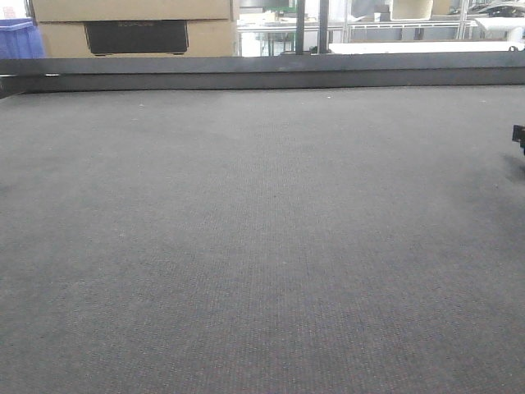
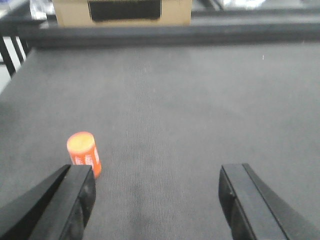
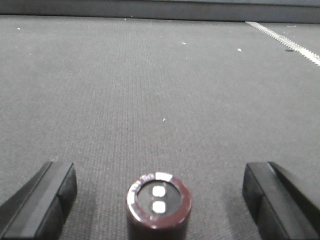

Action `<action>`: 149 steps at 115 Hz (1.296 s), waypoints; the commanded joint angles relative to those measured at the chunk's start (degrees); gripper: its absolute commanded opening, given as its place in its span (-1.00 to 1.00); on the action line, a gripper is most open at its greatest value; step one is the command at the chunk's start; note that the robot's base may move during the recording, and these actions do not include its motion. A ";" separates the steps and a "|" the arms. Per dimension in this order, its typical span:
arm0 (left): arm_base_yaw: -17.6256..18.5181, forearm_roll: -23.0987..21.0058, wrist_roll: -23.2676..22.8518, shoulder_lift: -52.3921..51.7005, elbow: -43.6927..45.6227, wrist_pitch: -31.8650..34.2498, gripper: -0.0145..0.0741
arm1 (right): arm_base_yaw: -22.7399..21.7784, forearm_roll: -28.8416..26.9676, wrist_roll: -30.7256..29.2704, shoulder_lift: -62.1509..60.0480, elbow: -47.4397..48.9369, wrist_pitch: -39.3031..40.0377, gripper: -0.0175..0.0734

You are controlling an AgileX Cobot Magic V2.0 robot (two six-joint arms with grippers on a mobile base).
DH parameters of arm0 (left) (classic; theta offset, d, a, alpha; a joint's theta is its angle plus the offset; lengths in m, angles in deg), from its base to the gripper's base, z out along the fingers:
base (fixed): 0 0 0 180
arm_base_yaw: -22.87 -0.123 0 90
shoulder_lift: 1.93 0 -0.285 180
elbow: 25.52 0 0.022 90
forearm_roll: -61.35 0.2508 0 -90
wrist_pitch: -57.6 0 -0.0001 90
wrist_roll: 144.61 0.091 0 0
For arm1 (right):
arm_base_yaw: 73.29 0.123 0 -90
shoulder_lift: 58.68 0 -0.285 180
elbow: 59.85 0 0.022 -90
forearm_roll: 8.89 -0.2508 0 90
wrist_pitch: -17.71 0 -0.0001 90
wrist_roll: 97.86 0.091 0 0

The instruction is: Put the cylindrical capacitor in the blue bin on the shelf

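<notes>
A dark maroon cylindrical capacitor stands upright on the grey mat, its two pale terminals facing up. My right gripper is open, with the capacitor centred between its black fingers and touching neither. In the left wrist view my left gripper is open over bare mat. A small orange cylinder stands just beyond its left finger, outside the gap. A blue bin shows at the far left behind the table. I cannot make out the shelf itself.
A raised dark rail runs along the far edge of the grey mat. Behind it stands a cardboard box with a black cutout. A black piece of the right arm pokes in at the right edge.
</notes>
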 commanded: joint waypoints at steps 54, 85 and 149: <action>0.37 -1.29 -0.10 -0.01 0.52 0.22 0.28 | -0.23 0.39 -0.06 0.82 0.31 3.22 -0.91; -3.44 5.34 -0.77 1.08 0.63 2.09 0.32 | -0.23 3.14 -0.06 -10.59 0.31 -8.75 -0.95; -14.00 -3.34 -3.07 27.46 -21.09 48.24 0.70 | 6.14 3.47 -0.06 -29.10 0.21 -29.14 -0.95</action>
